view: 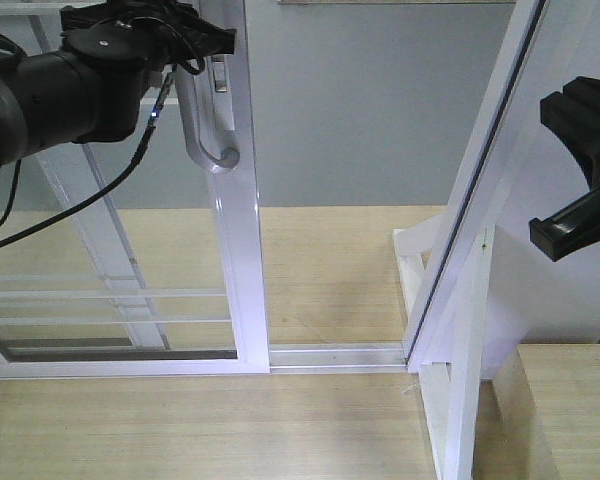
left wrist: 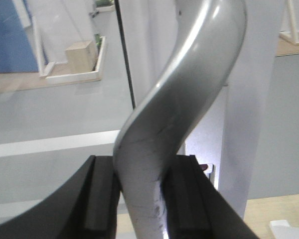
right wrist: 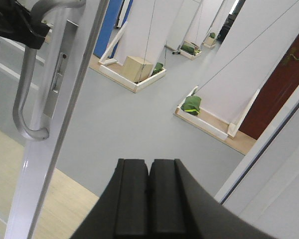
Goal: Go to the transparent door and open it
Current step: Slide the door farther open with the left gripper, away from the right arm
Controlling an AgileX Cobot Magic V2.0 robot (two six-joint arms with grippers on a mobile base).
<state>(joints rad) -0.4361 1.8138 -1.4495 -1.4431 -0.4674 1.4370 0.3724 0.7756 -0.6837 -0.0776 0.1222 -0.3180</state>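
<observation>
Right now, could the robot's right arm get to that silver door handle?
Probably yes, in part. Nothing seems to stand between the right gripper and the handle, whose lower curve is bare. The left gripper clamps its upper part, so only the lower stretch looks free.

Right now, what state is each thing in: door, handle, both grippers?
transparent door: partly open, gap beside its stile with the bottom track showing.
pull handle: clamped between the left jaws.
left gripper: shut on the pull handle.
right gripper: jaws shut, empty, apart from the door.
</observation>
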